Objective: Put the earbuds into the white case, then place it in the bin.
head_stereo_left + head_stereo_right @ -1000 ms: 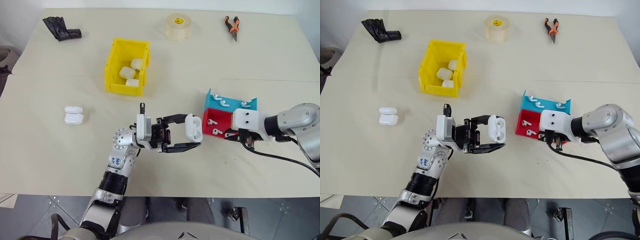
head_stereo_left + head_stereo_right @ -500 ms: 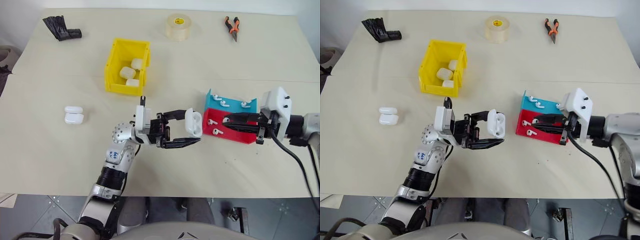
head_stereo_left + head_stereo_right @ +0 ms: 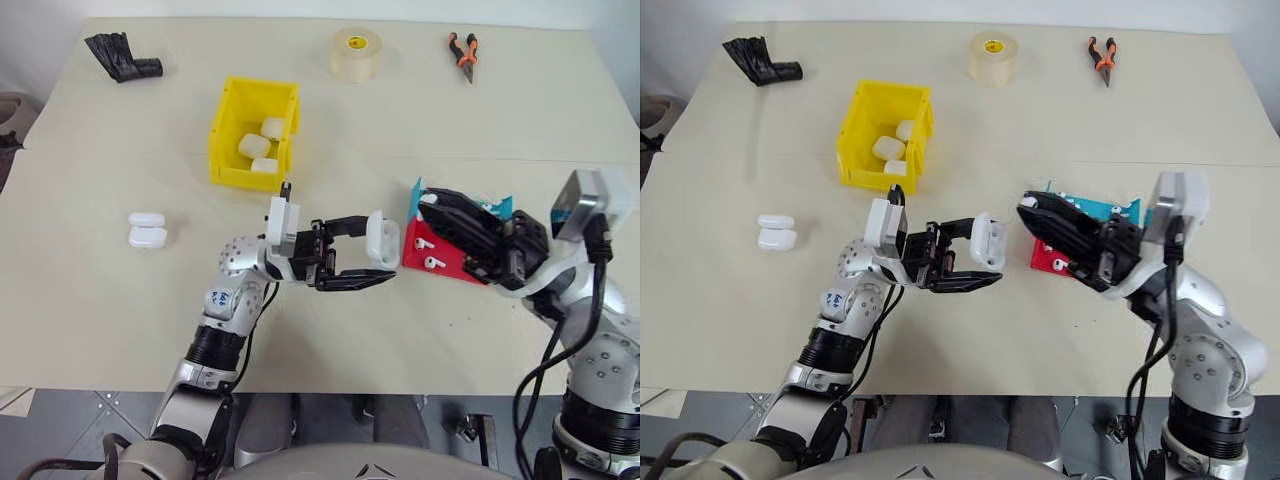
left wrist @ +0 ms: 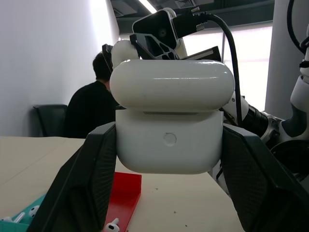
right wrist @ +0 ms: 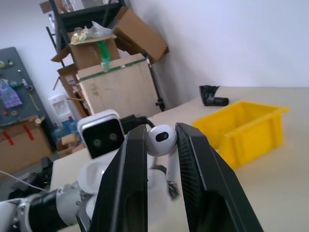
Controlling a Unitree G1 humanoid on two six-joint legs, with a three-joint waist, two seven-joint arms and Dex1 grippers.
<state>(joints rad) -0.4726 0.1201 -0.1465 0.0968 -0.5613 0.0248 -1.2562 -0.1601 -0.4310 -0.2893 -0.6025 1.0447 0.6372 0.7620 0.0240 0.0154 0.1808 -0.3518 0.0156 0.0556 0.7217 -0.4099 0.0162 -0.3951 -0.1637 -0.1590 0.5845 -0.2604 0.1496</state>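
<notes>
My left gripper (image 3: 379,250) is shut on the white case (image 3: 383,236), held above the table in the middle; in the left wrist view the case (image 4: 169,140) sits between the two fingers (image 4: 91,183) with its lid wide open. My right gripper (image 3: 428,201) hangs close to the right of the case, pointing at it, and is shut on one earbud (image 5: 161,137). More earbuds (image 3: 432,263) lie in the red tray (image 3: 447,270). The yellow bin (image 3: 225,140) stands beyond the case to the left and holds three white cases.
A blue tray (image 3: 497,206) with earbuds adjoins the red one, partly hidden by my right arm. One open white case lies at the left. A tape roll (image 3: 356,52), pliers (image 3: 463,52) and a black object (image 3: 122,55) lie along the far edge.
My right gripper has lifted off the red tray with an earbud, turned and swung left toward the case. The left gripper has kept the case in about the same place.
</notes>
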